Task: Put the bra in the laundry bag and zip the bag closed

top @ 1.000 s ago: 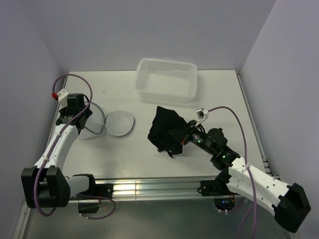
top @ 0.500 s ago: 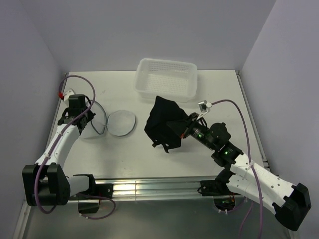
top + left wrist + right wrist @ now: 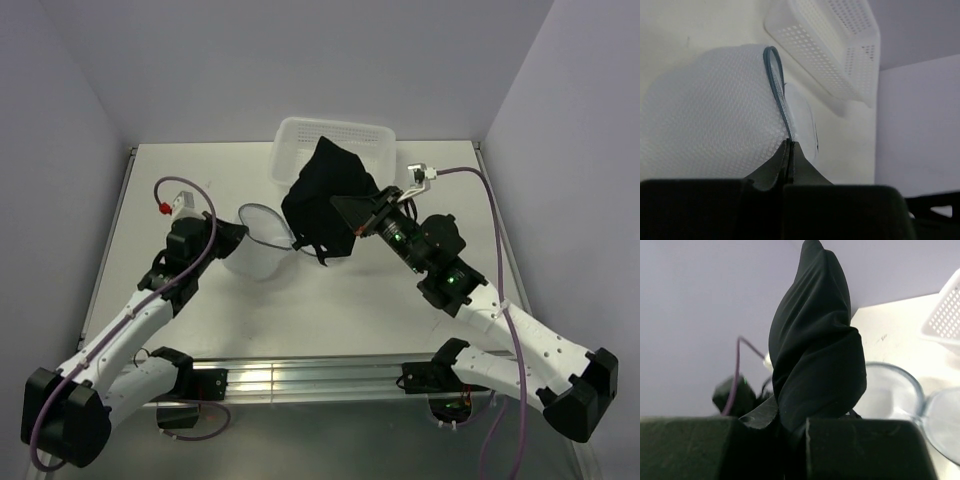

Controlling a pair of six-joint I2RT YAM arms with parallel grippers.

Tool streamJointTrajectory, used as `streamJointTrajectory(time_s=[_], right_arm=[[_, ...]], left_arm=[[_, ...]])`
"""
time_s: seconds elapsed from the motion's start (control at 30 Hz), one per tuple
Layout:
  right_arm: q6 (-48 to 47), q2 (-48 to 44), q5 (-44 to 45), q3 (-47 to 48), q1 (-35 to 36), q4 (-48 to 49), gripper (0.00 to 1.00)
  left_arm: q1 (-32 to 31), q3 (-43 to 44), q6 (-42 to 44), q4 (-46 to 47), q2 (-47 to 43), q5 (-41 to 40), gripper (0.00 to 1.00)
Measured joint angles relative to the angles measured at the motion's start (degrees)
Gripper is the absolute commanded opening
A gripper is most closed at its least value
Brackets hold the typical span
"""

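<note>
The laundry bag (image 3: 257, 259) is a white mesh pod with a dark zipper rim, left of the table's middle and tipped up with its opening facing right. My left gripper (image 3: 243, 237) is shut on that rim; in the left wrist view its tips (image 3: 790, 144) pinch the rim where the mesh (image 3: 710, 115) bulges to the left. The bra (image 3: 324, 198), black and bunched, hangs in the air just right of the bag's opening. My right gripper (image 3: 357, 219) is shut on it. In the right wrist view the bra (image 3: 815, 345) rises from between the fingers, with the bag (image 3: 892, 390) behind it.
A white perforated basket (image 3: 345, 135) stands at the back centre, partly hidden behind the bra, and shows as the basket (image 3: 832, 42) in the left wrist view. Purple walls close the table on three sides. Purple cables loop off both wrists.
My left gripper has shut on the bag's rim and carried the bag right, toward the middle, tipping it up. My right gripper has raised the bra up and back, close to the bag's opening.
</note>
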Motion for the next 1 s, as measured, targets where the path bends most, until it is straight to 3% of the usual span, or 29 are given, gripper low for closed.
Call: streamJointTrajectory(time_s=[0.2,0.43,1.0], right_arm=[[1.81,7.19,3.91,3.89,0.66,3.74,0.00],[3.89,18.95,8.98,5.62,3.65,7.87,0.00],[7.30,34.62,27.74,6.73,15.87,20.61,0.00]], left_arm=[[-1.20,-13.55,-8.52,9.62,-7.28,1.33,0.00],[-1.22,-23.43,-10.80,18.14,-10.64,1.81,0.00],[-1.22,-25.53,-10.16,21.84,-15.69,1.86,0.00]])
